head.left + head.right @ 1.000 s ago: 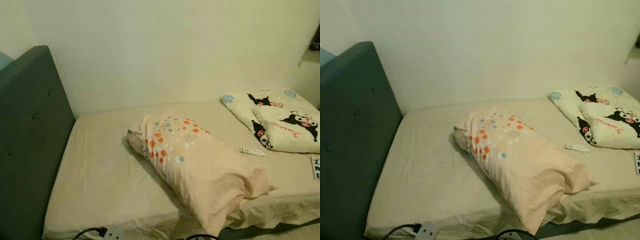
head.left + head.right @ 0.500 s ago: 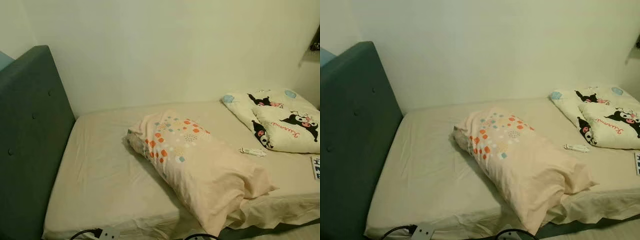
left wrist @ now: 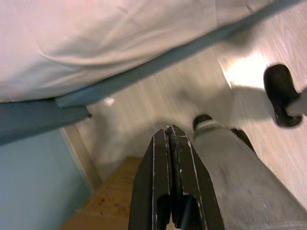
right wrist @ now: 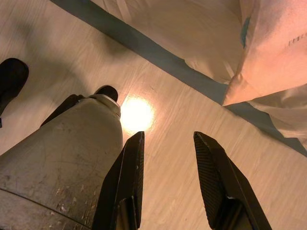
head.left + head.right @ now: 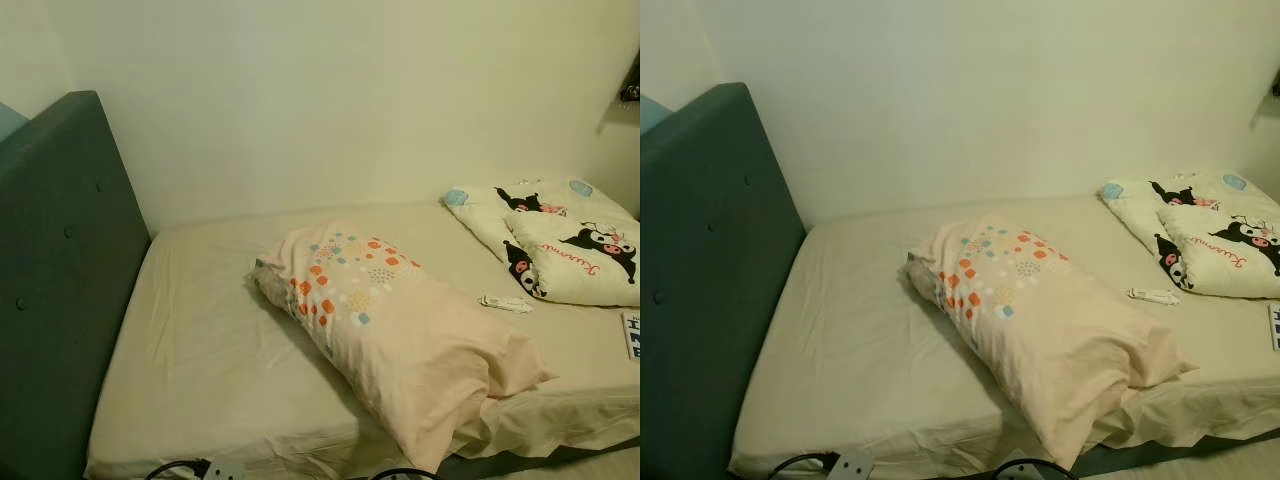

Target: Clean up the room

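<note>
A pale pink pillow (image 5: 395, 325) with orange and blue squares lies slanted across the middle of the bed (image 5: 200, 350), its lower end hanging over the near edge. A folded cream blanket (image 5: 560, 245) with black cartoon figures sits at the right. A small white tube-like thing (image 5: 505, 303) lies beside it. My left gripper (image 3: 169, 143) hangs shut above the wooden floor beside the bed edge. In the right wrist view my right gripper (image 4: 168, 158) is open over the floor, with the pillow corner (image 4: 268, 52) ahead.
A dark teal headboard (image 5: 60, 280) stands along the left. A white part of my left arm with a black cable shows at the bed's near edge. A printed card (image 5: 632, 333) rests at the far right. A plain wall runs behind the bed.
The view has barely shifted. Nothing on the bed has moved.
</note>
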You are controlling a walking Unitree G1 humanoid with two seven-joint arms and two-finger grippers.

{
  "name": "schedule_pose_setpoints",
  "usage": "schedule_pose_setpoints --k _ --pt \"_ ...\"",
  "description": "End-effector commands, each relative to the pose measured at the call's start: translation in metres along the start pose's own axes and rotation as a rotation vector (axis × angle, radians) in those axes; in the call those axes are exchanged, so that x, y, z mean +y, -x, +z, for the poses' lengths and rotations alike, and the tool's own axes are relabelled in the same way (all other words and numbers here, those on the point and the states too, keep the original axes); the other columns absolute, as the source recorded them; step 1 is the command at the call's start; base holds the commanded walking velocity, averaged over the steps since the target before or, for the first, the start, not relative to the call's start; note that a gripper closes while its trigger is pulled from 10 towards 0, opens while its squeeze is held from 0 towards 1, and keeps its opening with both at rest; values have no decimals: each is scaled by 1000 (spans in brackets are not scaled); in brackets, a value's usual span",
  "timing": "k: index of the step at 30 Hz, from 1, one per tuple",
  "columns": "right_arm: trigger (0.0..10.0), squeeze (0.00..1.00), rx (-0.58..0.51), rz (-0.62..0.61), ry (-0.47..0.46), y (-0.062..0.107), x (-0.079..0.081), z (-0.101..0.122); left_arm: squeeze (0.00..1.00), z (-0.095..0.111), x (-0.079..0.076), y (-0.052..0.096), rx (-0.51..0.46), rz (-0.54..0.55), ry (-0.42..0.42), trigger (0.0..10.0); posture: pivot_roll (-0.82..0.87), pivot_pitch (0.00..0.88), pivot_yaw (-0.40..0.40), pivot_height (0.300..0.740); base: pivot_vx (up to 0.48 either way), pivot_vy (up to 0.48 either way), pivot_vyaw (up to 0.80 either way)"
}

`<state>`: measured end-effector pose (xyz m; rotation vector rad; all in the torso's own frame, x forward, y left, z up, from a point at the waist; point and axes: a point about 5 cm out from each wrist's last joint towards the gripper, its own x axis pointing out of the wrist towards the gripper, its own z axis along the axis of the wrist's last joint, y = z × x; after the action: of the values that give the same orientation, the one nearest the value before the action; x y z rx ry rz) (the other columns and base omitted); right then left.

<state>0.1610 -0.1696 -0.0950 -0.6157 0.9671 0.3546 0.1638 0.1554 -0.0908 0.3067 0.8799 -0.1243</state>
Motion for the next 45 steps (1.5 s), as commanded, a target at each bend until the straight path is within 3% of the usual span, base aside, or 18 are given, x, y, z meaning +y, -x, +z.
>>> schedule_pose_setpoints --k 1,3,5,7,9,12,15,18,22,25,32,38,45 --pt "10000 0 6 -4 -10 0 2 0 0 3 0 0 -27 11 -16 10000 -29 0 -20 727 0 0 0" --pt "10000 0 6 -6 -13 0 2 0 0 4 0 0 -32 11 -20 10000 -29 0 -20 727 0 0 0" --pt "10000 0 -15 -42 -75 -1 -3 6 0 9 5 -1 -56 48 3 10000 -29 0 -19 727 0 0 0" --pt "10000 0 -86 -101 -243 -3 -16 22 0 13 14 -1 -92 92 37 10000 -27 0 -20 727 0 0 0" --pt "10000 0 -126 -132 -334 -3 -24 29 0 15 19 -1 -107 114 66 10000 -27 0 -20 727 0 0 0" --pt "10000 0 -295 -204 -527 -2 -53 66 0 32 34 -2 -213 151 239 10000 -29 0 -14 727 0 0 0" --pt "10000 0 -356 -207 -579 -1 -63 81 0 43 40 -1 -273 170 254 10000 -26 2 -16 727 0 0 0" --pt "10000 0 -412 -190 -590 1 -67 94 0 51 44 -1 -316 119 291 10000 -19 0 -10 727 0 0 0" --pt "10000 0 -392 -180 -548 0 -60 99 0 45 56 -3 -253 212 288 10000 -25 0 -6 727 0 0 0" --pt "10000 0 -407 -169 -515 0 -54 102 0 43 56 -2 -258 201 272 10000 -28 0 -3 727 0 0 0" --pt "10000 0 -448 -157 -575 2 -51 106 0 39 53 1 -283 179 293 10000 -27 0 -8 727 0 0 0" --pt "10000 0 -463 -111 -501 2 -45 112 0 43 48 2 -308 163 291 10000 -22 11 -19 727 0 0 0" --pt "10000 0 -419 -120 -494 0 -45 105 0 46 45 2 -322 161 264 10000 -17 17 -25 727 0 0 0"
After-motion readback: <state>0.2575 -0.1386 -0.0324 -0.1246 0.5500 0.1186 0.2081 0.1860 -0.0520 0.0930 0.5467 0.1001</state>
